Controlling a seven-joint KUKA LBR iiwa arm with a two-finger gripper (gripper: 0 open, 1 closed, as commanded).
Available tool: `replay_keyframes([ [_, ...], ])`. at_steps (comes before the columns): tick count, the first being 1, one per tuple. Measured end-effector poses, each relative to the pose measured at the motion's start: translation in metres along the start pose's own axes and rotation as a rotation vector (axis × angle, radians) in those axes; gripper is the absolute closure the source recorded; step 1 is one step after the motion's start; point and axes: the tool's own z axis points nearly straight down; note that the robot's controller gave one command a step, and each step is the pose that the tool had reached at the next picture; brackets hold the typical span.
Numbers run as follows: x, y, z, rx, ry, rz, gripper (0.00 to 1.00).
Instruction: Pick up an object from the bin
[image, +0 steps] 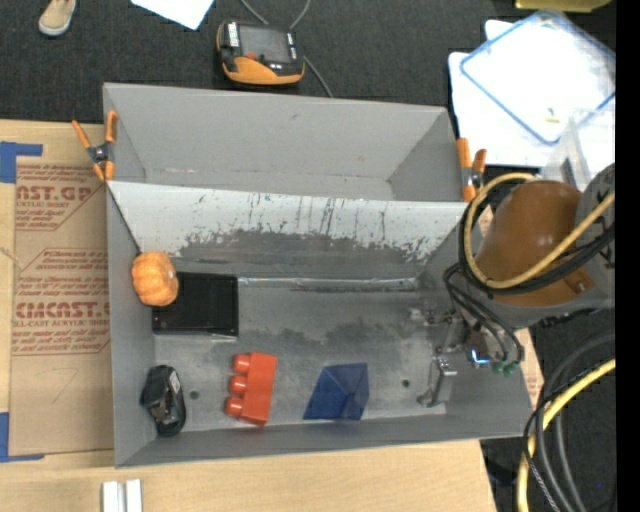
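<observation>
My gripper (436, 385) hangs at the right end of the bin, close to the right wall and low over the floor, with nothing between its fingers. Nearest to it is a blue wedge-shaped block (338, 392) lying on the floor a short way to its left. Further left lies a red toy brick (251, 387) with round studs.
A black flat box (197, 305) rests at the left, with a small orange pumpkin (155, 278) against the left wall beside it. A small black object (164, 399) lies in the front left corner. The arm with its orange cover and cables stands over the bin's right rim.
</observation>
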Motion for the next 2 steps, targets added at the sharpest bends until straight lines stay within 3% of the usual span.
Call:
replay_keyframes([
  [1, -0.002, 0.000, -0.004, 0.001, -0.008, -0.002, 0.00],
  [2, -0.003, 0.074, 0.085, 0.004, -0.024, -0.501, 0.00],
])
